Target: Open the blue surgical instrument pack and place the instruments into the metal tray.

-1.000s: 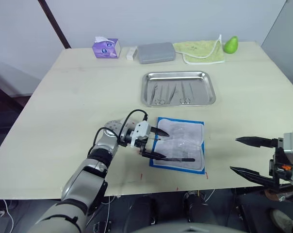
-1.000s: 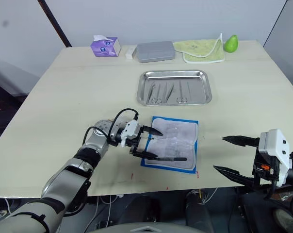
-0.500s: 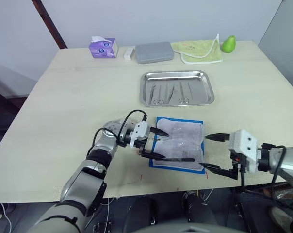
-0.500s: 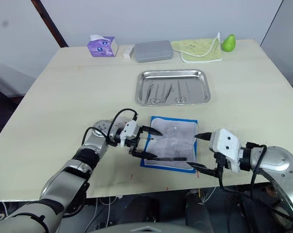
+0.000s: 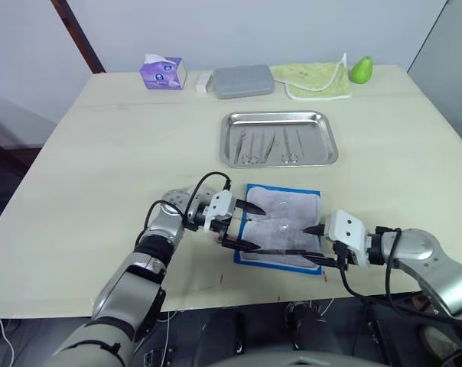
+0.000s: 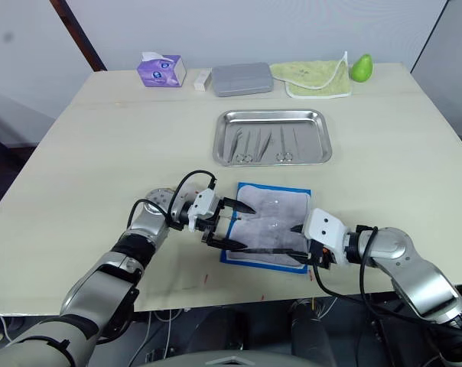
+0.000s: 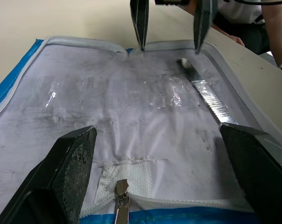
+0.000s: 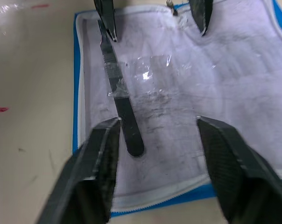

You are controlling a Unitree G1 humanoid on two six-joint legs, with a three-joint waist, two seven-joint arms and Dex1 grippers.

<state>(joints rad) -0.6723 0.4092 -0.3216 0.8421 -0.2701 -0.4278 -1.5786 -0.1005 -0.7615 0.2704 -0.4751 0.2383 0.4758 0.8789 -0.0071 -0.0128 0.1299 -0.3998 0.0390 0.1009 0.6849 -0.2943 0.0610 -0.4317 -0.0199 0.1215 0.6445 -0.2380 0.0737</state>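
At the near edge of the counter [image 5: 101, 176] the blue surgical instrument pack [image 5: 283, 229] lies unfolded, pale lining up. One flat silver instrument [image 8: 120, 100] rests on its near half, long axis running across the pack from one side to the other. The left hand [image 5: 246, 226] sits at the pack's left edge, fingers apart, likely pinning it flat. The right hand [image 5: 318, 246], fingers apart, faces it from the right edge, seemingly lining up on the tool. Farther back, the metal tray [image 5: 330, 145] holds several instruments [image 5: 271, 147], lying near-to-far.

Even, bright overhead light; soft shadows; glare on tray [image 5: 280, 138]; wrist views' near fingers blurred, slight edge distortion.
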